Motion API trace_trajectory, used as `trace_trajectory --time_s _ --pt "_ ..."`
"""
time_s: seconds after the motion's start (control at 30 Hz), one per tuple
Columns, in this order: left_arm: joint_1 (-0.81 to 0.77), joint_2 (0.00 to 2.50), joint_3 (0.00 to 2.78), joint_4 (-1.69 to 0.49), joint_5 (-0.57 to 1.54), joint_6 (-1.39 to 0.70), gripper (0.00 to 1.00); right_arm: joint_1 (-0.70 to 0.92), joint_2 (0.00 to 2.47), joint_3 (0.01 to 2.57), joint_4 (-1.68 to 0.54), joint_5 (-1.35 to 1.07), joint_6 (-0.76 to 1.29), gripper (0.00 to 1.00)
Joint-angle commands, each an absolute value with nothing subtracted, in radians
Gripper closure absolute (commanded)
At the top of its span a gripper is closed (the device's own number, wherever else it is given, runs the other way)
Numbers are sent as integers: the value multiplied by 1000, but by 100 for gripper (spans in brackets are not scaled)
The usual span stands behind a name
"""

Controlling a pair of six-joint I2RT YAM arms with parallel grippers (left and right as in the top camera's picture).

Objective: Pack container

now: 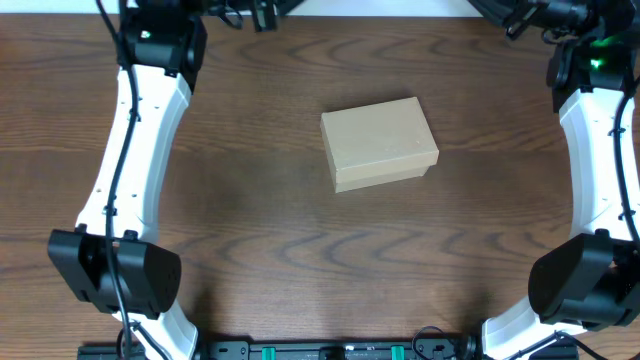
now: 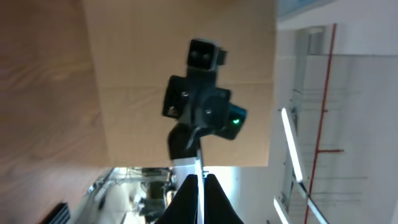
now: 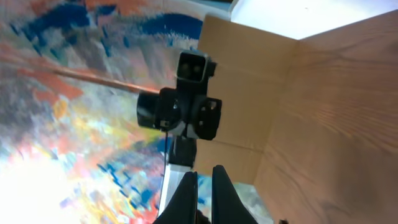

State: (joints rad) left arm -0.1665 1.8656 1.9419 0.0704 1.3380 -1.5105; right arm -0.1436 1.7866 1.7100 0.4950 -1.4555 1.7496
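The container (image 1: 380, 143) is a small plain tan cardboard box. It lies with its lid closed on the dark wooden table (image 1: 250, 230), a little above the middle of the overhead view. Both arms are drawn back to the far corners, well away from the box. My left gripper (image 2: 199, 177) points out across the table's far end, with its fingers together and nothing between them. My right gripper (image 3: 204, 169) does the same, with only a narrow slit between its empty fingers. Neither wrist view shows the box.
The left arm (image 1: 135, 150) runs along the left side and the right arm (image 1: 600, 150) along the right. The left wrist view shows the right arm's wrist (image 2: 202, 93), and the right wrist view shows the left arm's wrist (image 3: 183, 99). A cardboard wall (image 3: 249, 93) stands behind.
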Motion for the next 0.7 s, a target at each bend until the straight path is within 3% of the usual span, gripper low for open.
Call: trace_trajectory --time_s 0.0,0.3,0.43,0.67 --pt "-173 1863 1955 -15 1348 -1243 94 -137 1779 1718 476 -1505 1632 98" --pt "-184 1863 1955 -409 1199 -771 94 -137 1778 1718 491 -1534 1649 98" --pt "-191 1863 1955 -710 937 -513 94 -137 1778 1718 574 -1549 1721 98" --pt "-251 1863 1955 -1002 441 -332 94 -137 1778 1718 712 -1549 1828 97"
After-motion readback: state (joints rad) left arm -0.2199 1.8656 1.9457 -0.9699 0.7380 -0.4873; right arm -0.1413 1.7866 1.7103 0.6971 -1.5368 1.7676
